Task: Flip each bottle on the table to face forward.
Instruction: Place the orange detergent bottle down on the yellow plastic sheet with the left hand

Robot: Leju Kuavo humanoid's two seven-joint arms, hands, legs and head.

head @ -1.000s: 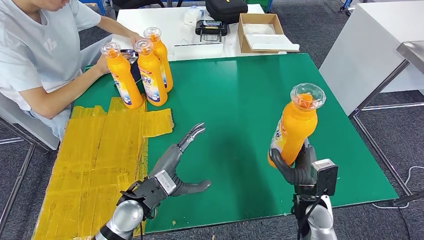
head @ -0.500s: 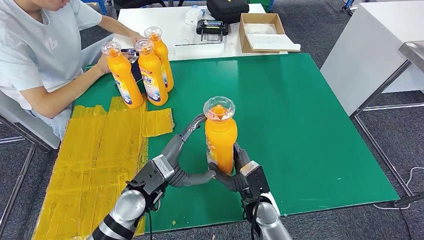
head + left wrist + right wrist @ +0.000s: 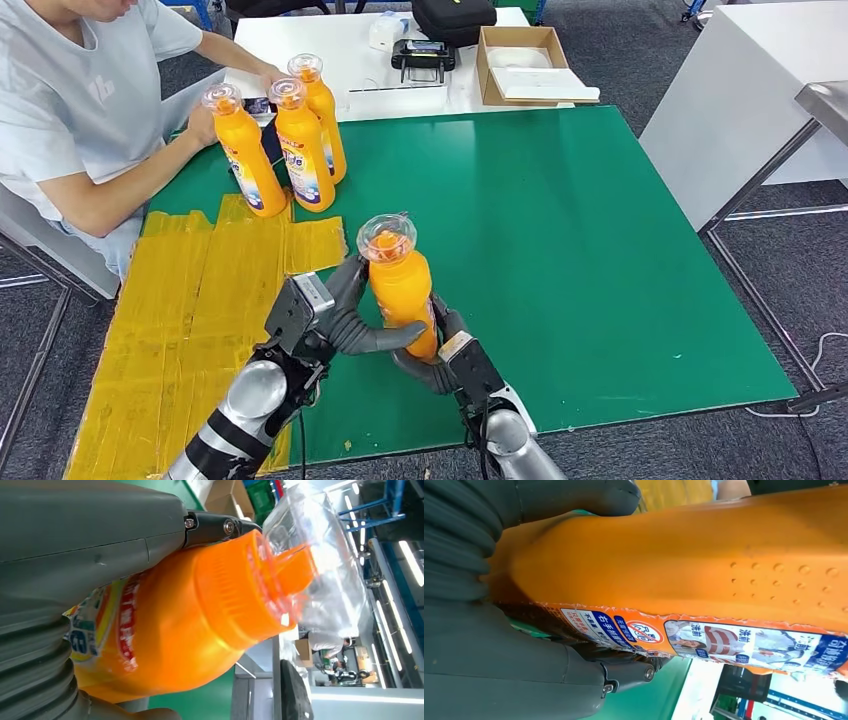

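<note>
Head view: tall orange plastic bottle (image 3: pixel 402 290) with clear domed cap, upright above the green counter (image 3: pixel 560 220), grasped by left hand (image 3: pixel 340 315) and right hand (image 3: pixel 435 360); three matching orange bottles (image 3: pixel 285 140) beyond it.
Left wrist view: ribbed orange collar, printed label.
Right wrist view: dimpled orange side, label with blue text.

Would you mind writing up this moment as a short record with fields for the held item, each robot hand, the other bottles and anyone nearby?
held item: orange bottle, upright, clear cap on top, above the green table
left robot hand: grips the bottle's body from its left side
right robot hand: holds the bottle low, from its right side
other bottles: three orange bottles standing together at the table's far left corner
nearby: person seated at the far left, hands at the three bottles
surface extras: yellow taped patch on the left
</note>
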